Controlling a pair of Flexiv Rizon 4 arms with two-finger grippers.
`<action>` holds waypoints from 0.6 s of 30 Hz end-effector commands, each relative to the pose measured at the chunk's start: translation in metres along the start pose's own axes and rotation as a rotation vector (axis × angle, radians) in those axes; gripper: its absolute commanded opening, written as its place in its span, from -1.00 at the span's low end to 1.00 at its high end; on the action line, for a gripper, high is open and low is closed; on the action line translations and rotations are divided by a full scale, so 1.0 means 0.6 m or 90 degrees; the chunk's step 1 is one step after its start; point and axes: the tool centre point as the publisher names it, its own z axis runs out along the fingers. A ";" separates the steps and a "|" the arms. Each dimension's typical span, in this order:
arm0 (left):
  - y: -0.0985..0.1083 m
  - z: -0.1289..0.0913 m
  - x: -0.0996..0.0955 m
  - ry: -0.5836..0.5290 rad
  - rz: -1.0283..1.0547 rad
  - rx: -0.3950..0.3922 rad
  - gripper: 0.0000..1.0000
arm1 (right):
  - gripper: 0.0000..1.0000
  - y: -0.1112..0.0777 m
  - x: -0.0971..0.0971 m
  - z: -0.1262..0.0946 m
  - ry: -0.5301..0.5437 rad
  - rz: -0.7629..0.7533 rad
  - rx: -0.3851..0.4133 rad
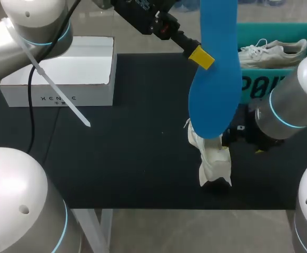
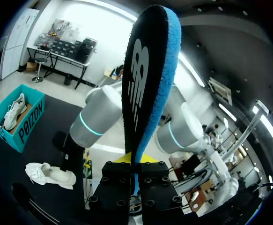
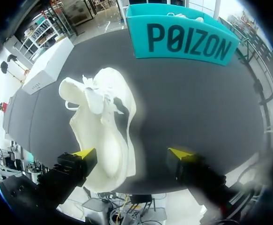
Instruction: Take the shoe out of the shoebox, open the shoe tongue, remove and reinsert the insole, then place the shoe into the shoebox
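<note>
Blue insole (image 1: 215, 89) hangs upright in mid-air, centre-right of the head view, pinched at its edge by the left gripper (image 1: 201, 57), whose fingers are closed on it. White shoe (image 1: 212, 158) is out on the black mat (image 1: 132, 147), just below the insole's lower end, lower centre-right. Right gripper (image 3: 132, 157) is low at the shoe with fingers spread wide; the heel sits against one finger only, so no grip. Teal shoebox (image 1: 258, 84) is upper right and has a second shoe (image 1: 271, 52) in it. White box (image 1: 69, 68) is upper left.

Progress, judged: shoe taken out and insole removed, both done. Tongue looks pulled up, but can't confirm. Left to do: slide the insole back in, then put the shoe into the shoebox.
</note>
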 end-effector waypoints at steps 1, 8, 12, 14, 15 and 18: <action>0.002 0.000 0.001 -0.001 0.000 0.001 -1.00 | 1.00 -0.003 -0.002 0.000 0.003 0.000 -0.002; 0.002 0.000 0.001 -0.001 0.000 0.001 -1.00 | 1.00 -0.003 -0.002 0.000 0.003 0.000 -0.002; 0.002 0.000 0.001 -0.001 0.000 0.001 -1.00 | 1.00 0.004 -0.008 -0.005 0.046 0.010 0.036; 0.002 0.000 0.001 -0.001 0.000 0.001 -1.00 | 1.00 0.013 -0.017 -0.013 0.128 0.032 0.124; 0.002 0.000 0.001 -0.001 0.000 0.001 -1.00 | 1.00 0.016 -0.021 -0.018 0.165 0.046 0.149; 0.002 0.000 0.001 -0.001 0.000 0.001 -1.00 | 1.00 0.022 -0.028 -0.028 0.240 0.077 0.216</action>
